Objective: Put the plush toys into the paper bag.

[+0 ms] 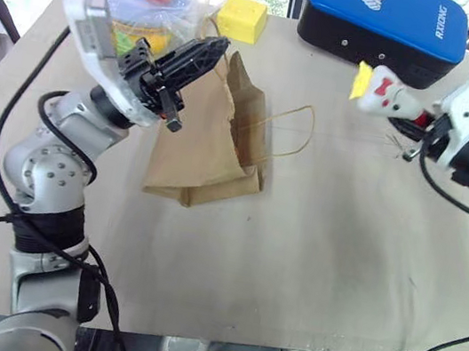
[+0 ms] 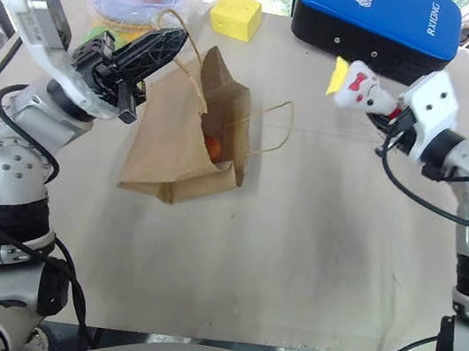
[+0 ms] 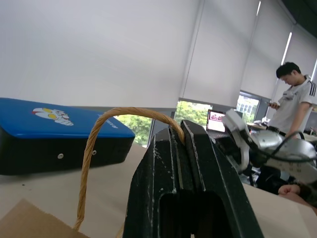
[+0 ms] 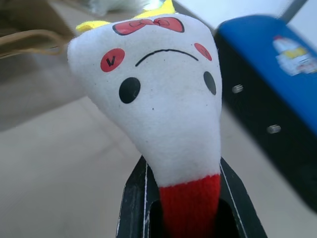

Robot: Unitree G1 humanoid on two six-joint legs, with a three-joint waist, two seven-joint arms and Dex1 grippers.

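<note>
Our left gripper [image 1: 203, 50] is clamped on a handle of the paper bag [image 1: 209, 140], lifting its mouth near the table's [image 1: 310, 260] far edge. Our right gripper [image 1: 413, 120] pinches the white plush toy [image 1: 382, 90] above the far right corner; insertion remains. Something orange lies inside the bag.

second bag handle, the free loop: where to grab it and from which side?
Pinch the free handle at the top of its arch, coming from the robot's right. It droops off the paper bag over bare table; the left gripper pinches the other handle.
</note>
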